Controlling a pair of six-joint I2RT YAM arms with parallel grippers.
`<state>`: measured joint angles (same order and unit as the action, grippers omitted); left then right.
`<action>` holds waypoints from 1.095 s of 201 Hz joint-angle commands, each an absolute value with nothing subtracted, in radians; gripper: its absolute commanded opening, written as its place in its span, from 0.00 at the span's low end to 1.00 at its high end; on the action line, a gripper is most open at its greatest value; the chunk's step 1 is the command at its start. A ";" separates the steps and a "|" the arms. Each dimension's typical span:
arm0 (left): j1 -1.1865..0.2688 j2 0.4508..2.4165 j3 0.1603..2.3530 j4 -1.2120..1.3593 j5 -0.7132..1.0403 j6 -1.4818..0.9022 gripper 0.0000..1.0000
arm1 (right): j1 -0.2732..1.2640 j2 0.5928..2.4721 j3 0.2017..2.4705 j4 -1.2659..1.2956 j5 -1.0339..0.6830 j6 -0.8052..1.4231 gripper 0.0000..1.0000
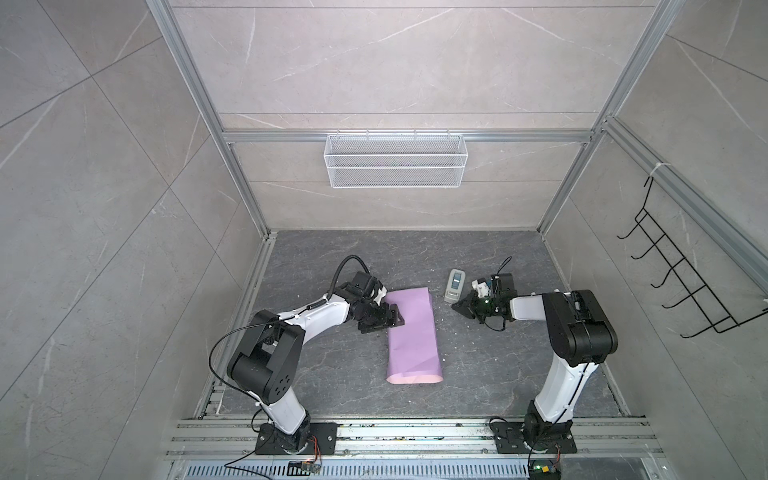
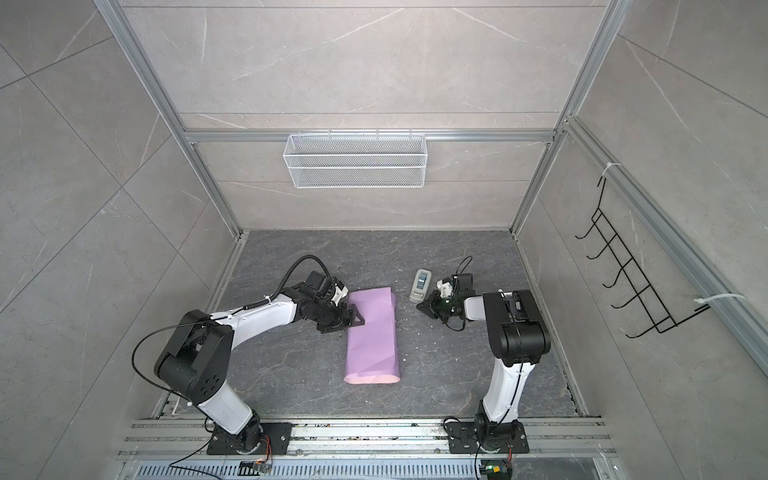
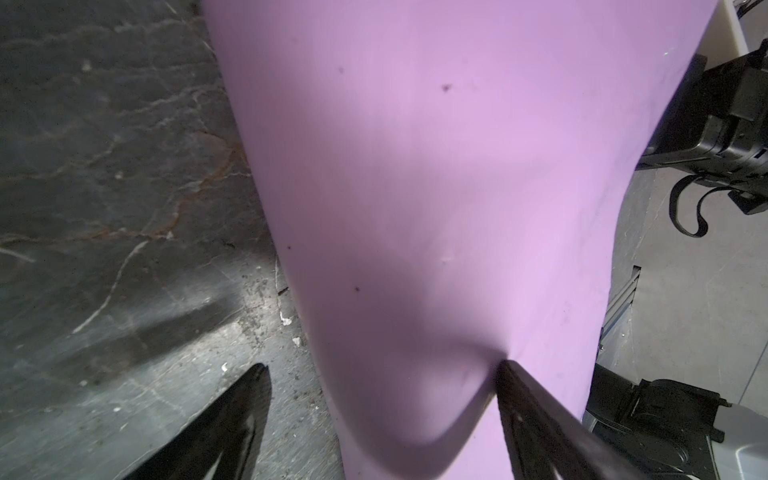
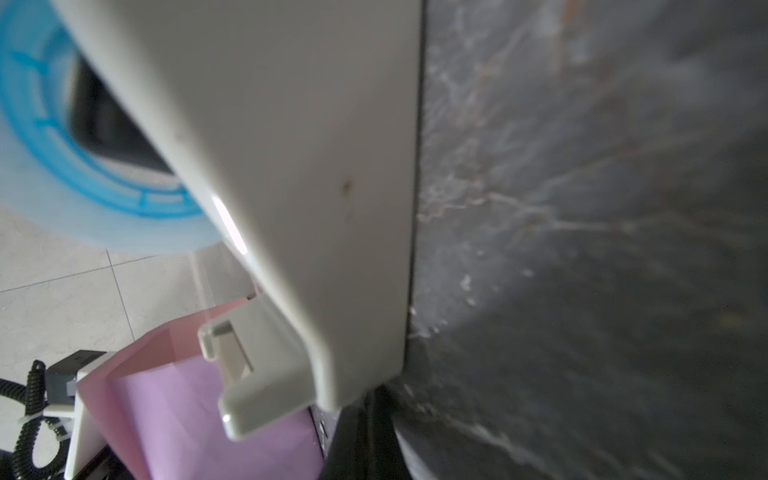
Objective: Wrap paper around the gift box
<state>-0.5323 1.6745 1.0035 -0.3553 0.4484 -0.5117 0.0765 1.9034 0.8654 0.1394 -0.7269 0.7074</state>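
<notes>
- Dark grey marbled table (image 1: 332, 257) inside a pale tiled enclosure; a wire basket (image 1: 395, 160) is hung on the back wall.
- The paper (image 1: 411, 332) is seen lilac side out, folded into a long flattened sleeve at mid-table, with the pink inner face shown at its near open end. The gift box is not visible; it is judged to be enclosed in the sleeve.
- Left gripper (image 1: 397, 315): jaws apart, at the sleeve's left edge. In the left wrist view one finger (image 3: 523, 399) is pressed into the paper and dimples it; the other is off the sheet, over the table.
- Right gripper (image 1: 459, 306): jaws together, just beside the front end of the tape dispenser (image 1: 454, 286). Whether a tape end is pinched cannot be told.
- Step judged: fold held down while tape is fetched.
- To be done well: pressure is to be applied straight down, not sideways, so the sleeve is neither dragged nor loosened. Tape is to be drawn out straight and laid across the overlap before the hold is released.
</notes>
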 commanded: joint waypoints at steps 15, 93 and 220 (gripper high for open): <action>-0.540 1.699 0.985 -0.411 0.407 -0.481 0.86 | 0.067 1.864 0.853 0.042 -0.691 0.649 0.00; -0.541 1.709 0.986 -0.408 0.409 -0.483 0.86 | 0.203 1.360 0.572 0.308 -0.536 0.864 0.00; -0.542 1.707 0.982 -0.409 0.410 -0.483 0.86 | 0.789 1.386 0.507 0.554 0.285 0.957 0.00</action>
